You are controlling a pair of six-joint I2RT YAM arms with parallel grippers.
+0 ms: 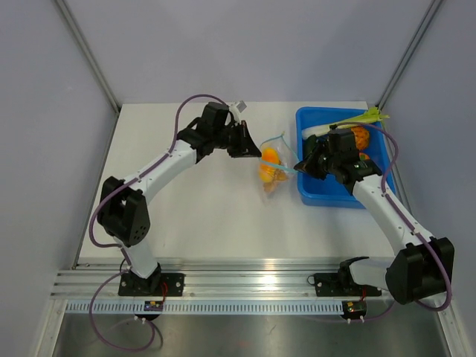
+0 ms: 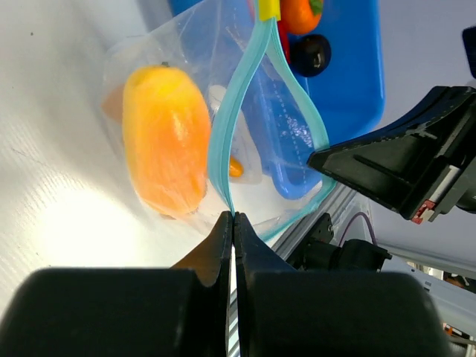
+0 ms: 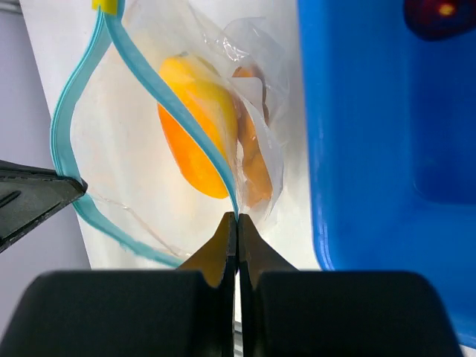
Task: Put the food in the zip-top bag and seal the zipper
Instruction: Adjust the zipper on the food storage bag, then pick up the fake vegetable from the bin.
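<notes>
The clear zip-top bag (image 1: pixel 272 178) hangs between my two grippers, just left of the blue tray. A yellow oblong food piece (image 2: pixel 165 145) and a smaller orange piece (image 3: pixel 254 162) are inside it. The blue-green zipper (image 2: pixel 245 82) is open, its two strips bowed apart, with a yellow slider (image 3: pixel 108 6) at one end. My left gripper (image 2: pixel 233 217) is shut on one zipper strip. My right gripper (image 3: pixel 236 217) is shut on the other strip (image 3: pixel 160 85). In the top view the left gripper (image 1: pixel 256 152) is on the bag's left and the right gripper (image 1: pixel 299 166) on its right.
The blue tray (image 1: pixel 327 195) stands at the right, close to the bag. It holds a green-white leek stalk (image 1: pixel 357 119), a round orange fruit (image 2: pixel 301 13) and a dark round item (image 2: pixel 310 53). Grey walls enclose the white table.
</notes>
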